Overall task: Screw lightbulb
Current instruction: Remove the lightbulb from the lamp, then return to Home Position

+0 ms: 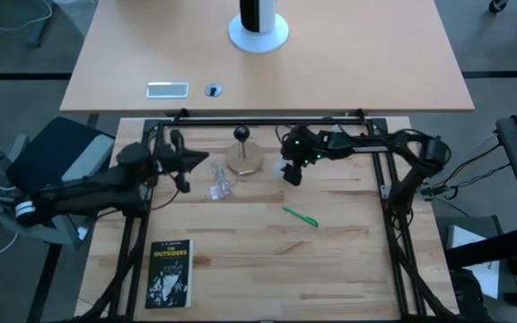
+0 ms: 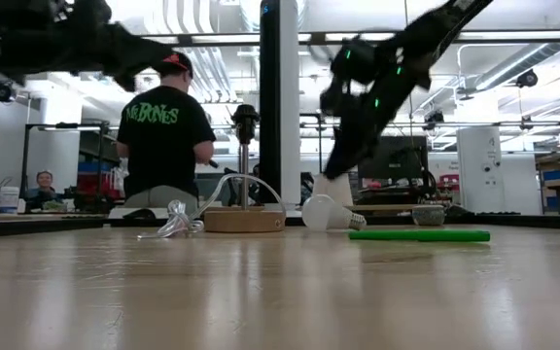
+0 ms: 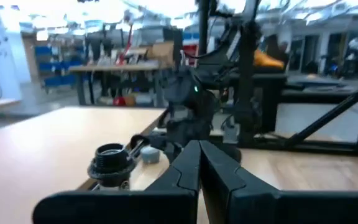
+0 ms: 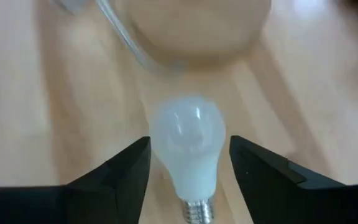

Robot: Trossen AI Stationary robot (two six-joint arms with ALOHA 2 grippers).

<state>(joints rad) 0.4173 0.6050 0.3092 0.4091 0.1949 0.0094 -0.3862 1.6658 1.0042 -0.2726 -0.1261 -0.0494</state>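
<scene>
The white frosted lightbulb (image 4: 188,146) lies on its side on the wooden table, its silvery threaded base (image 4: 194,211) toward the wrist. It also shows in the low view (image 2: 325,212). My right gripper (image 4: 189,142) is open and reaches down over it, one finger on each side of the globe with a small gap to each. The lamp has a round wooden base (image 1: 246,161) and a black socket (image 1: 240,135) on a stem, and stands just left of the bulb. My left gripper (image 1: 185,170) is shut and empty, held above the table left of the lamp, with the socket (image 3: 110,158) ahead of it.
A clear plastic wrapper (image 1: 221,184) lies between my left gripper and the lamp. A green pen (image 1: 300,216) lies nearer the front, and a black book (image 1: 169,274) at the front left. Black frame rails (image 1: 267,117) edge the table. A person (image 2: 168,136) stands beyond it.
</scene>
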